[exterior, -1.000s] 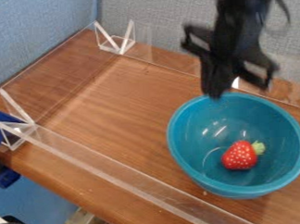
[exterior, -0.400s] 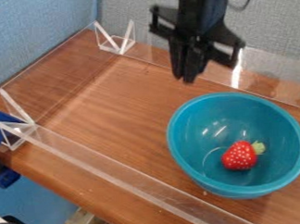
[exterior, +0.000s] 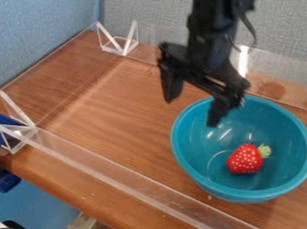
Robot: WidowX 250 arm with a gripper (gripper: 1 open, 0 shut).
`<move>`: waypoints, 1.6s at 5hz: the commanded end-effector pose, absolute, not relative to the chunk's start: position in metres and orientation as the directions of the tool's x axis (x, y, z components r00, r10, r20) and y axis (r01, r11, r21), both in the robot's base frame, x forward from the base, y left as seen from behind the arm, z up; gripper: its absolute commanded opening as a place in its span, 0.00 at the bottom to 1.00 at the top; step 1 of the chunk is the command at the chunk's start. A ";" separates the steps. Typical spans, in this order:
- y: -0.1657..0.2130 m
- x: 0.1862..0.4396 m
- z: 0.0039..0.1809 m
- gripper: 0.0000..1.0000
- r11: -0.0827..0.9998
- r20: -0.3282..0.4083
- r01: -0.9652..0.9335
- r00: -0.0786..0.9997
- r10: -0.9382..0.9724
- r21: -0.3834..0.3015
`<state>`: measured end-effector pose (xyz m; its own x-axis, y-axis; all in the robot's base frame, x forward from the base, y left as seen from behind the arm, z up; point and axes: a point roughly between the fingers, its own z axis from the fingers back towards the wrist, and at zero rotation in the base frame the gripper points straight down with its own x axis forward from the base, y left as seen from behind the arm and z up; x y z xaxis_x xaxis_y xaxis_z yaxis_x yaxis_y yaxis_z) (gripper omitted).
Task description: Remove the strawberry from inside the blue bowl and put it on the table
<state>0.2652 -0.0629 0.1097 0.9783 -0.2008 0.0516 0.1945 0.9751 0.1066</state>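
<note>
At the far left, a clear acrylic barrier strip (exterior: pixel 102 180) runs along the near edge of the bench (exterior: pixel 105 99), from a small triangular acrylic bracket (exterior: pixel 18 135) at the left toward the lower right. A second clear strip follows the far edge, with another triangular bracket (exterior: pixel 116 37) standing near the far left corner. Behind that, a blue-grey wall panel (exterior: pixel 45 21) closes off the back.

The reddish-brown wood between the two strips lies bare from the left side up to the middle.

Right of centre, the dark arm comes down from the top of the view, and its tool (exterior: pixel 201 93) points down with its two fingers spread apart, gripping nothing. One finger (exterior: pixel 169 84) hangs over the bare wood just left of the bowl; the other finger (exterior: pixel 224 106) hangs over the far left part of the blue bowl's rim.

The blue bowl (exterior: pixel 196 157) sits at the right, close to the near barrier strip. The strawberry (exterior: pixel 248 159) lies inside it, on the bottom toward the near right, well apart from both fingers. Only the bowl's wall surrounds the strawberry; nothing covers it from above.
</note>
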 end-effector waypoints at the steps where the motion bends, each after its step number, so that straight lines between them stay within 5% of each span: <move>1: -0.079 0.263 0.114 1.00 0.970 0.105 0.222 0.967 -0.232 0.098; 5: -0.101 0.261 0.044 1.00 0.955 0.017 0.283 0.958 -0.285 0.089; 6: -0.100 0.263 0.041 0.00 0.955 0.015 0.282 0.959 -0.284 0.095; 8: -0.098 0.262 0.047 0.00 0.949 0.019 0.295 0.954 -0.299 0.110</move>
<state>0.2564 -0.0924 0.0319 0.9577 -0.2853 -0.0387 0.2879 0.9508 0.1145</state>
